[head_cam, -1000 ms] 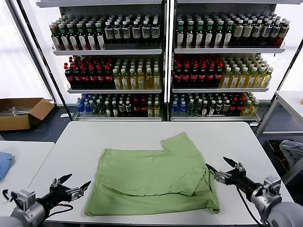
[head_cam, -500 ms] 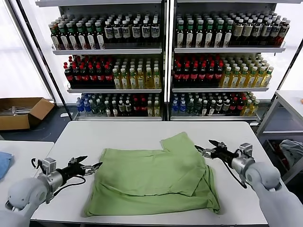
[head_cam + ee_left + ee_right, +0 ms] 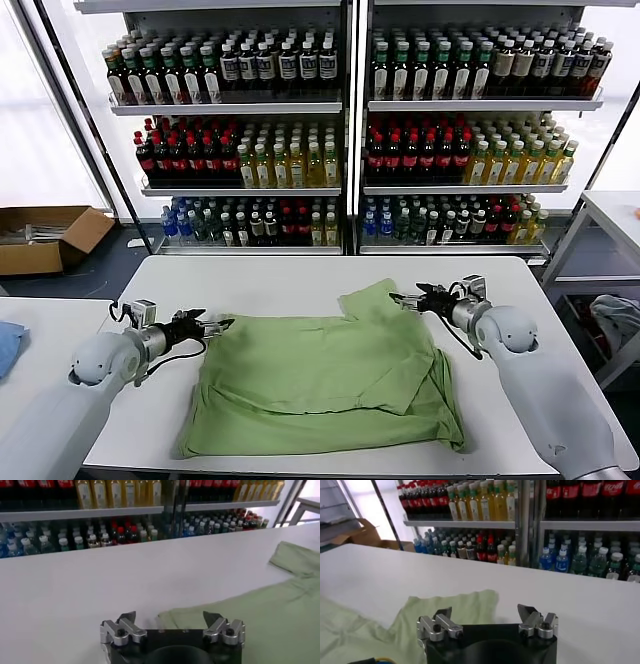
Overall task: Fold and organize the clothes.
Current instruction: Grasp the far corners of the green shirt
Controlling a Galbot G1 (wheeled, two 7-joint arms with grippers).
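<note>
Head view shows you the clothes [image 3: 325, 375], soft, light green cotton, lying half-folded mid-surface [image 3: 280, 285]. Left pincer [image 3: 215, 324] and right pincer [image 3: 403, 299] both gape released at the far corners. Pinch those corners; the limp fabric will sag and slip.

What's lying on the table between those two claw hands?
The green shirt, spread flat on the white table. In the head view, the open left gripper and open right gripper sit at its far corners.
</note>
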